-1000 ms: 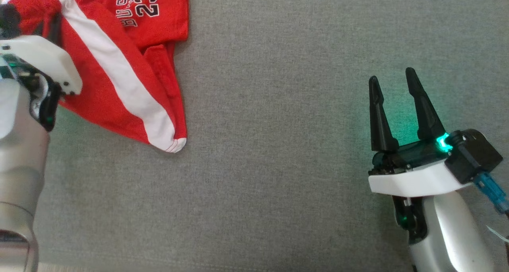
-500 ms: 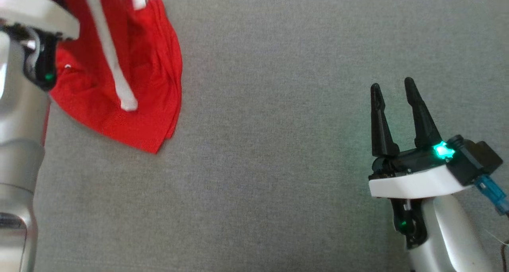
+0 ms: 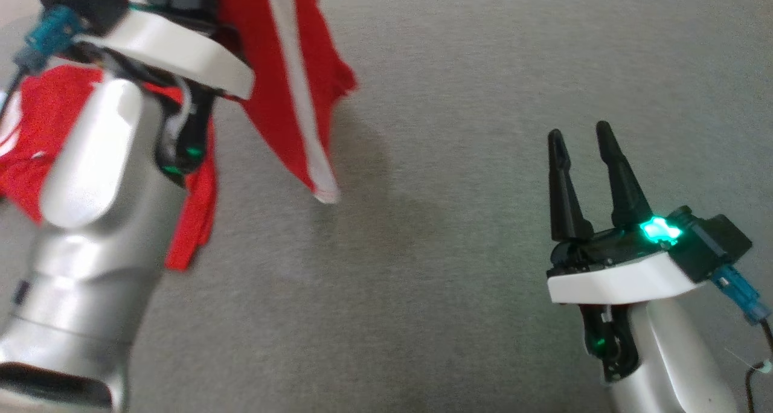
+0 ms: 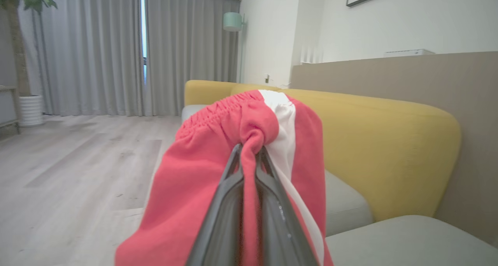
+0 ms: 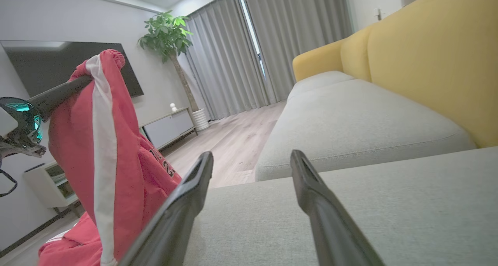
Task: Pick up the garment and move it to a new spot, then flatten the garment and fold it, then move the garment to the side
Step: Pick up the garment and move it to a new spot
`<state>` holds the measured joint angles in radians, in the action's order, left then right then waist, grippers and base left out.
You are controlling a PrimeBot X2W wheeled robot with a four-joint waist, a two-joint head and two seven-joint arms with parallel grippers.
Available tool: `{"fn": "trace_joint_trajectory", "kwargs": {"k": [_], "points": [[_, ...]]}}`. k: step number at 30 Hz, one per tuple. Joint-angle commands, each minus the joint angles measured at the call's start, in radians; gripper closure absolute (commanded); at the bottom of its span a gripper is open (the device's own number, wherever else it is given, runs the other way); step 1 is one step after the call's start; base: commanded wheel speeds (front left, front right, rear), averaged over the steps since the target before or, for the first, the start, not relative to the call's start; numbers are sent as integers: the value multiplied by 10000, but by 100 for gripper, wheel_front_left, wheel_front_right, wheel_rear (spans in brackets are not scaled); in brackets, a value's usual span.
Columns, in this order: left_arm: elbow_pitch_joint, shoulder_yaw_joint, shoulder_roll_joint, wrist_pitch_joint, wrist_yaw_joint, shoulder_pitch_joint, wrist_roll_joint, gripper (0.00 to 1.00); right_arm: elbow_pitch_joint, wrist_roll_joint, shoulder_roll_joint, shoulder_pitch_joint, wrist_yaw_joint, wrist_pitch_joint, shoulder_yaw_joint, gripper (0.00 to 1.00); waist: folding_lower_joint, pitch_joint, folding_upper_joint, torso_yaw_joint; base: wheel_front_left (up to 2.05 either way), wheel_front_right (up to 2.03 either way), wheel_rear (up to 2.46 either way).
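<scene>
The left hand (image 4: pixel 249 150) is clamped shut on the waistband of the red garment (image 3: pixel 290 99), which hangs above the left part of the grey sofa cushion (image 3: pixel 459 292). The right hand (image 3: pixel 578 136) stands fully open and empty over the cushion. Lift until the hem clears the cushion, then lower slowly so nothing bunches underneath.
</scene>
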<state>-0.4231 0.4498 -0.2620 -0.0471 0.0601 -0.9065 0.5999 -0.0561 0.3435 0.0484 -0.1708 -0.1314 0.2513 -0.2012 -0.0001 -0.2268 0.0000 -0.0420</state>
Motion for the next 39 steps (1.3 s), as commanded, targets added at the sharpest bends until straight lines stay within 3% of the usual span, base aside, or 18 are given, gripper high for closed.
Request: {"fn": "trace_joint_trajectory", "kwargs": {"k": [1,8,12,18,23,24,25,32,39], "points": [[749,-252,-65,116,-191,-247,174,100,399,87,18,-292,7,105,-347,0,1,-101,0,744,0,0,0],[1574,102,1198,42,-694,-453,324,100,626,481,18,-716,7,105,-631,0,1,-520,0,2472,0,0,0],[1774,20,1694,-401,-721,-538,712,100,718,566,18,-756,7,105,-631,0,1,-635,0,2876,0,0,0],[1677,-147,1992,-1440,-808,233,1418,100,882,540,18,-678,7,105,-384,0,1,-904,0,2873,0,0,0],[798,-8,1783,-1732,-445,1718,1617,100,892,329,18,-583,7,105,-129,0,1,-1041,0,2331,0,0,0],[539,19,1672,-1785,-427,1995,1554,56,872,283,18,-575,7,105,-116,0,1,-1050,0,2207,0,0,0],[260,93,1535,-1837,-420,2252,1412,0,838,223,18,-572,7,105,-120,0,1,-1050,0,2083,0,0,0],[-381,7,1203,-2129,-285,3482,655,0,614,-133,18,-409,7,105,141,0,1,-714,0,1086,0,0,0],[1441,-1445,1472,-2144,172,4956,-671,0,290,-473,18,-31,7,105,356,0,1,-27,0,208,0,0,0]]}}
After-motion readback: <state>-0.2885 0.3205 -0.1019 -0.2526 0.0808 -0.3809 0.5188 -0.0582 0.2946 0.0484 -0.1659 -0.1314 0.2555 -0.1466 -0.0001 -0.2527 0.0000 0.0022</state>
